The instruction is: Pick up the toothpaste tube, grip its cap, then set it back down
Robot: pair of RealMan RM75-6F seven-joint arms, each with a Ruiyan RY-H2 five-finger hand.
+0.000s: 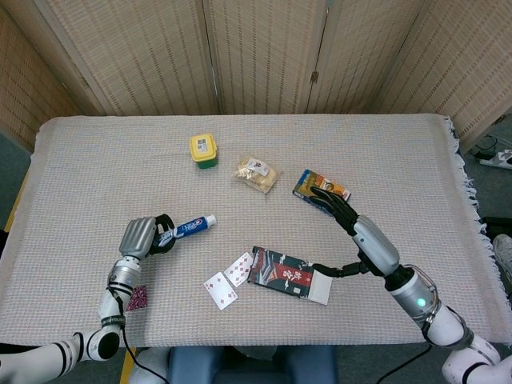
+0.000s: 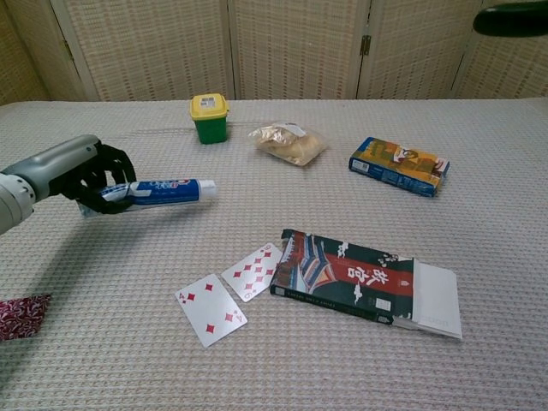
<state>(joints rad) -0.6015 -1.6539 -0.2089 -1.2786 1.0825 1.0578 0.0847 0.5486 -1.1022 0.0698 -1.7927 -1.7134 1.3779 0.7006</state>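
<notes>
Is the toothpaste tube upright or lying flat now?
Lying roughly flat: the toothpaste tube points sideways, its tail held in the left hand, its white cap on.

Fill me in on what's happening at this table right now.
The left robot hand holds the toothpaste tube by its flat tail end, low over the cloth-covered table, with the cap pointing toward the middle. The right robot hand is open and well away from the tube, raised above the area near the colourful box. A dark card box and two playing cards lie near the front edge; a yellow-lidded tub and a snack bag sit further back.
</notes>
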